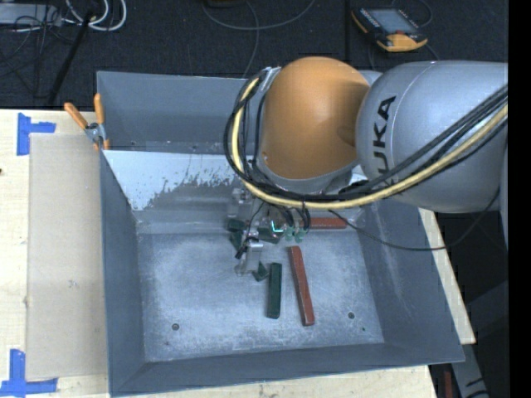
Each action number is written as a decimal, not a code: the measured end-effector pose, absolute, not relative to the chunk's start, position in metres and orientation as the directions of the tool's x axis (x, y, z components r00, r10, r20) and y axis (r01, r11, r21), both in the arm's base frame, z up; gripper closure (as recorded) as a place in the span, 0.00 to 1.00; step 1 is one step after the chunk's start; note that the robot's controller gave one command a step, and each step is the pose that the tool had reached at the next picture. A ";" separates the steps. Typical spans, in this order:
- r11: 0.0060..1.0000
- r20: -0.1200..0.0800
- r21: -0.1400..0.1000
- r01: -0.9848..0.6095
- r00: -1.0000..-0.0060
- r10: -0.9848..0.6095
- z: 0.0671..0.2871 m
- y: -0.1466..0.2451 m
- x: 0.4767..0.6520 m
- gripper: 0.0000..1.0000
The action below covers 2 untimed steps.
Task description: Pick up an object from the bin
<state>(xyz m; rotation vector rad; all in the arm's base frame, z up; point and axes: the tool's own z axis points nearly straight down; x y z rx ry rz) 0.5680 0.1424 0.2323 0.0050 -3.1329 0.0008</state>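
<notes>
Orange cover on the arm sits closest, big and round, and it hides much of what is under it. Below it the gripper hangs low over the bin floor, near the middle. I think it is low because it must get close to grab something. Just beside it lies a green stick, flat on the floor. Next to that lies a brown stick. Another brown piece lies by the back wall. I cannot tell if the jaws are open or shut. I see nothing held in them. The green stick is nearest, so it looks easiest to pick.
</notes>
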 end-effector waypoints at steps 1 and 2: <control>0.998 -0.007 0.002 0.061 -0.998 0.061 0.068 0.061 0.593 0.00; 0.968 0.004 -0.001 0.250 -0.968 0.250 0.069 0.059 0.560 0.00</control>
